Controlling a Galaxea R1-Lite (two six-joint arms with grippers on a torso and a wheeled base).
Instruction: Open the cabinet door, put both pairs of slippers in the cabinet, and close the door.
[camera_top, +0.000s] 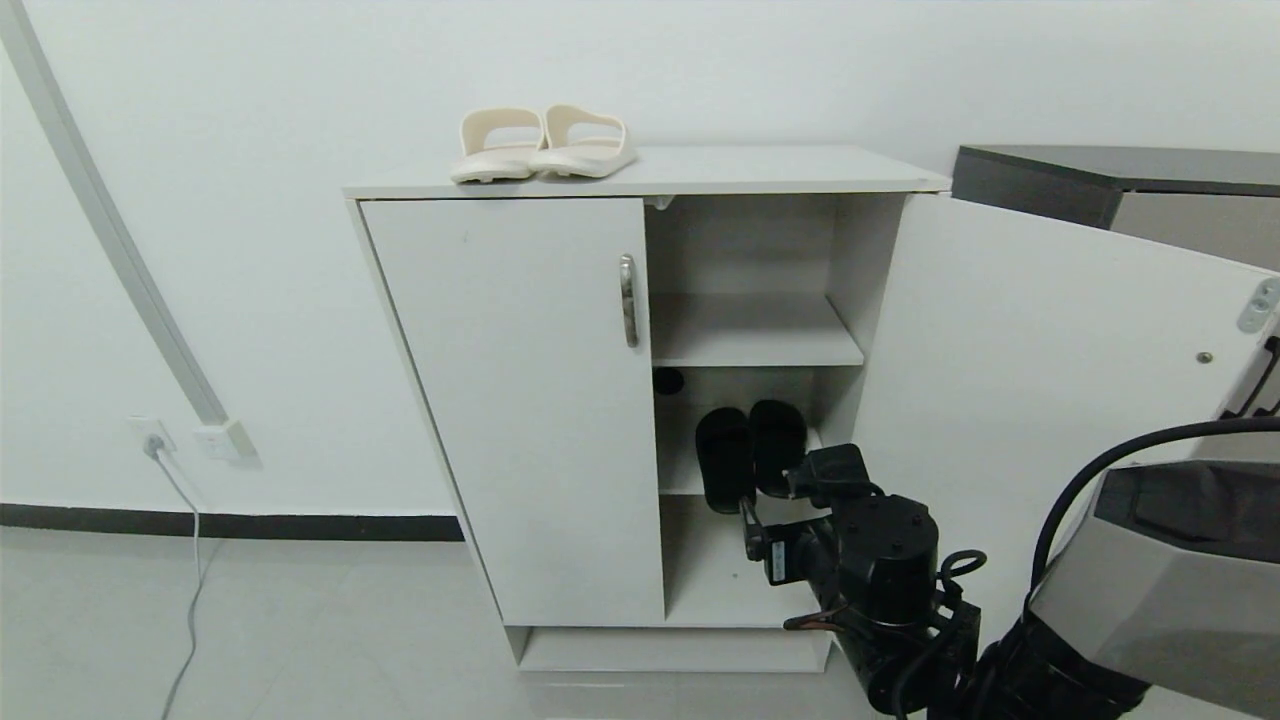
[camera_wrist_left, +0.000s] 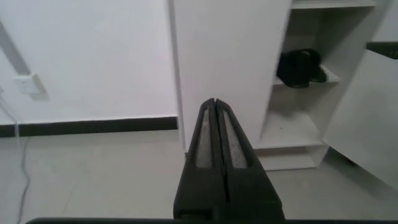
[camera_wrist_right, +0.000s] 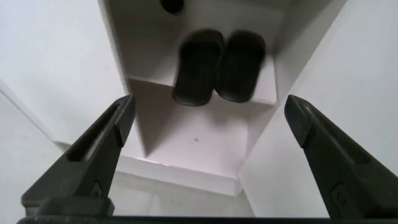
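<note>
Right claw (camera_wrist_right: 209, 102) spread wide, empty. Pair of black moulded slide slippers (camera_wrist_right: 217, 65) just ahead of it, on middle shelf of white board cabinet (camera_top: 510, 400). Cream open-toed slippers (camera_top: 543, 145) higher, on cabinet top. Left claw (camera_wrist_left: 214, 107) pressed together.

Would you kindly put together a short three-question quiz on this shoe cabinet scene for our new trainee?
1. True or false: the cream slippers lie on top of the cabinet.
2. Which door stands open? A the left door; B the right door; C both.
3. Fill in: the black slippers rest on the ___ shelf.
Key: 1 true; 2 B; 3 middle.
</note>
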